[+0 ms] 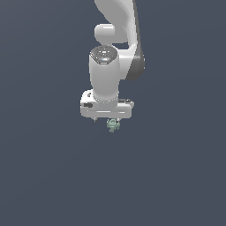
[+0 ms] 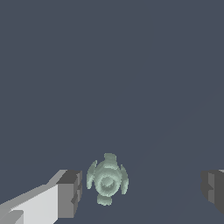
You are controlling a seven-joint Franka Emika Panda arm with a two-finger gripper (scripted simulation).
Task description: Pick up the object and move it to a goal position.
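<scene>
Hovering just above the object [image 1: 112, 125], the gripper [image 1: 107, 119] has its fingers [image 2: 70, 192] spread wide, nothing pinched. In the wrist view the object sits off-centre, nearer one finger. Closing from here could nudge that knobbly lump sideways and let it slip out.

My smooth white rounded arm [image 1: 106, 77] carries dark grey bands at its joints and a dark grey domed cap on the wrist. My flat white boxy gripper [image 1: 107, 119] ends in dark grey blocky finger pads [image 2: 70, 192] on pale grey fingers.
</scene>
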